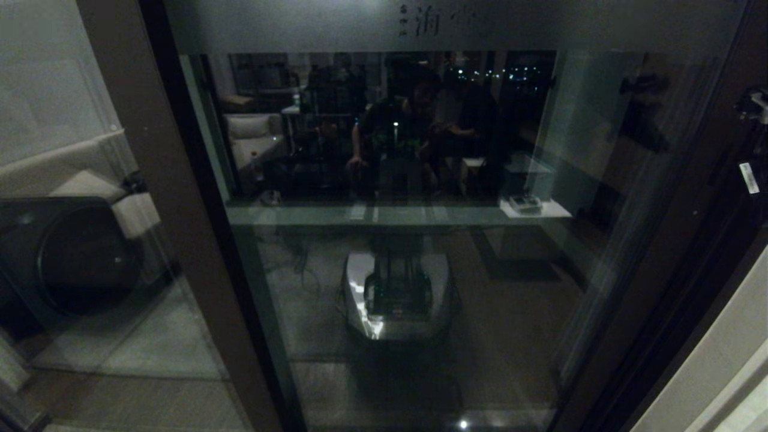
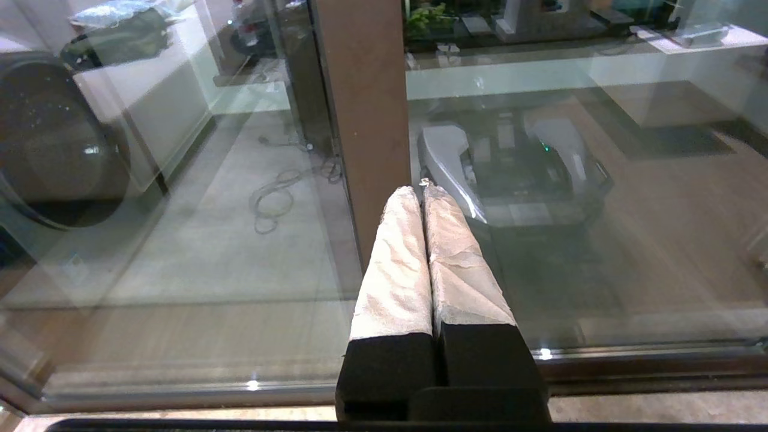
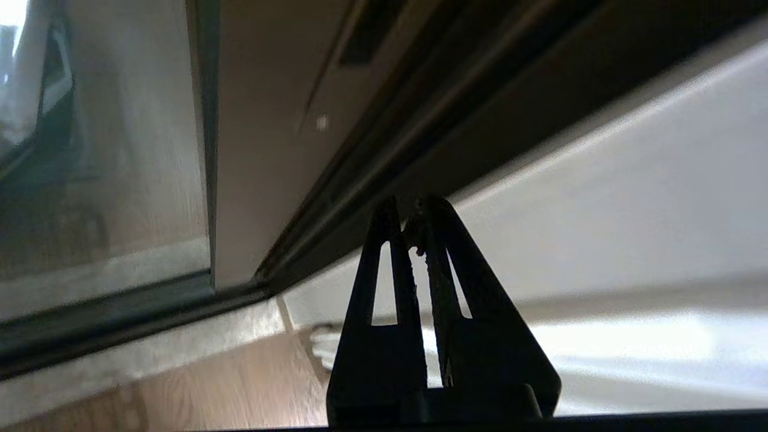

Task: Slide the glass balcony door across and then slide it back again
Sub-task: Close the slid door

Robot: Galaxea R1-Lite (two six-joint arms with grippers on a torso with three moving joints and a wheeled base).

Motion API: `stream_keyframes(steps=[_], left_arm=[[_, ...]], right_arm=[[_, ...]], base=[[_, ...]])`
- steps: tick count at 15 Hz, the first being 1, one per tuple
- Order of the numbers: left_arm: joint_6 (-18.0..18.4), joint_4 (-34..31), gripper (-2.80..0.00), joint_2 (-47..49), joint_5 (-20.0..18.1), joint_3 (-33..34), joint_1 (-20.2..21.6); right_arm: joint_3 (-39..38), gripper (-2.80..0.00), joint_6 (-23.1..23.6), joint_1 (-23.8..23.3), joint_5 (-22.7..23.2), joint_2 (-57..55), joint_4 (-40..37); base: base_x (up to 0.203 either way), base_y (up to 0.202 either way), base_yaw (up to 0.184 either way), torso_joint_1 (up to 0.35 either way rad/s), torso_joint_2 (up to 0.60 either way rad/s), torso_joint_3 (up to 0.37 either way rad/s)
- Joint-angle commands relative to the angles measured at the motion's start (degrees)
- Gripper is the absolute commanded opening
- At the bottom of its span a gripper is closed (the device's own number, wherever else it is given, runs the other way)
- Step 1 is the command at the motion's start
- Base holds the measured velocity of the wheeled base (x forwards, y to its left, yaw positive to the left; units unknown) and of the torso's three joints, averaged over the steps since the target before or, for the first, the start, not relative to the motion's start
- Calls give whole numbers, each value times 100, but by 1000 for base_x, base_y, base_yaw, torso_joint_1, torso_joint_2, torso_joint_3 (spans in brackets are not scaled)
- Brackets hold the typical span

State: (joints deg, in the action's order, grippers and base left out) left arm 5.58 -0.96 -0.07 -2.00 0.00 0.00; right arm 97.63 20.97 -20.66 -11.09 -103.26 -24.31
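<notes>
The glass balcony door point(image 1: 420, 198) fills the head view, with a frosted top strip point(image 1: 432, 24) bearing Chinese characters and a dark brown frame. Its right stile point(image 3: 264, 120) shows in the right wrist view, with a slim dark recessed handle point(image 3: 367, 30) near the picture's edge. My right gripper point(image 3: 411, 211) is shut on nothing, its black tips by the dark jamb beside that stile, short of the handle. My left gripper point(image 2: 423, 189) is shut too, its white-wrapped fingers point(image 2: 396, 258) in front of the brown left stile point(image 2: 366, 102).
A plain glass panel point(image 1: 66, 270) stands to the left, with a washing machine point(image 2: 54, 138) behind it. A white wall point(image 3: 600, 180) flanks the door on the right. The glass reflects my base point(image 1: 396, 294) and the room. A cable point(image 2: 276, 195) lies on the balcony floor.
</notes>
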Motion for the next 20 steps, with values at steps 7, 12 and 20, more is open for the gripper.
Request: stream_keyframes(steps=[7,12,20], left_arm=[[4,0,-280,-1,-2,9,0],[4,0,-280,-1,-2,9,0],[4,-9,-280,-1,-2,9,0]], right_arm=[[19,-280,4,124,-7,-679,1117],[24,-280,4,126,-132,-929,1725],[203,-280,-40,133,-297,-1108,1842]], base=[[0,0,0,0,0,0],[0,0,0,0,0,0],[0,0,0,0,0,0]])
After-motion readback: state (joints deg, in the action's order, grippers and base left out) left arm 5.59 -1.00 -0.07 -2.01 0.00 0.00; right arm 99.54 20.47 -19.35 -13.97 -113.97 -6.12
